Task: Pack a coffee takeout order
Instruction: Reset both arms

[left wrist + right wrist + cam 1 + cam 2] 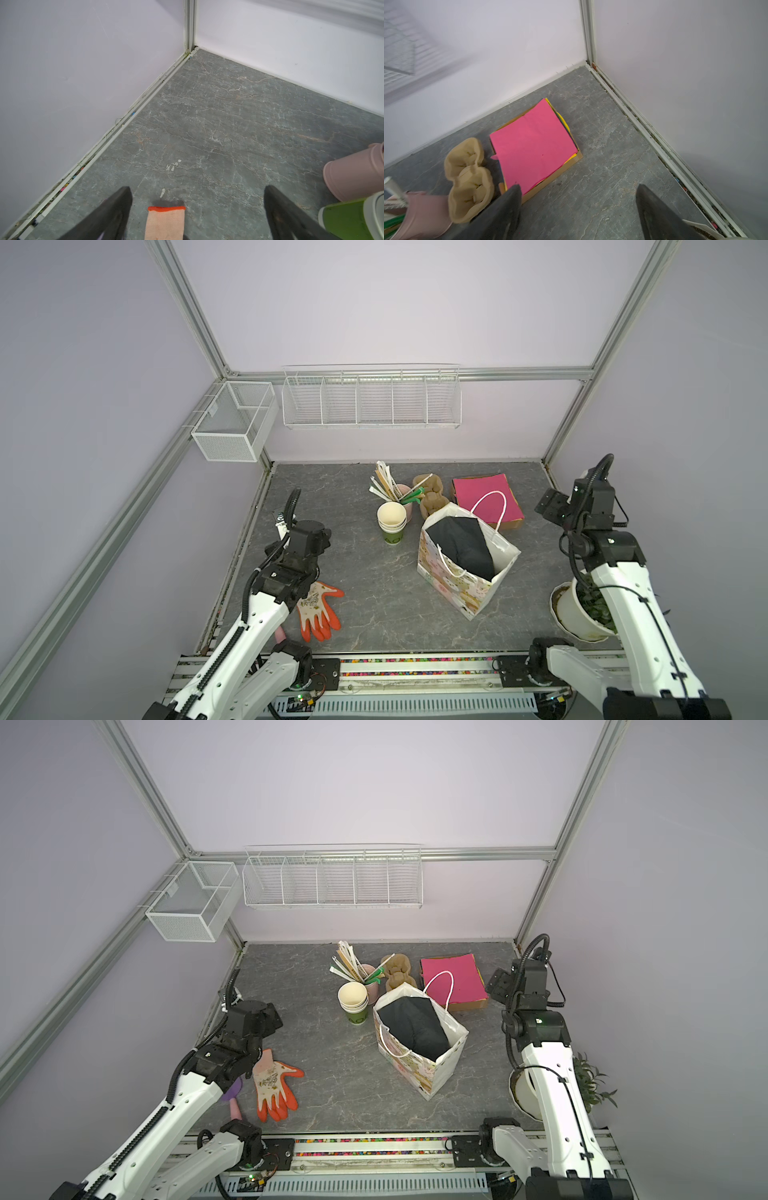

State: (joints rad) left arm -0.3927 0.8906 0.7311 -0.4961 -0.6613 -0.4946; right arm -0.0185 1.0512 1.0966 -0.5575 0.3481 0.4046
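Both top views: bag (467,572) upright in the middle of the surface (353,585), its mouth filled by the black sheet (461,549) (whatever lies under the sheet is hidden); carrier (432,499) outside and behind the bag, between the pink cup (409,511) and the paper stack (488,497), its near end cut off by the bag rim; stacked cups (392,524) just in front of the pink cup, lettering on the green one too small to read. Left tool (197,187) spread wide, pinching nothing, above the cuff of the glove (318,608); the cuff is covered by the left arm in the top left view only. Right tool (578,185) likewise spread, holding nothing, over bare surface; one finger overlaps the stack's corner in the wrist view. Pot (575,610) partly behind the right arm.
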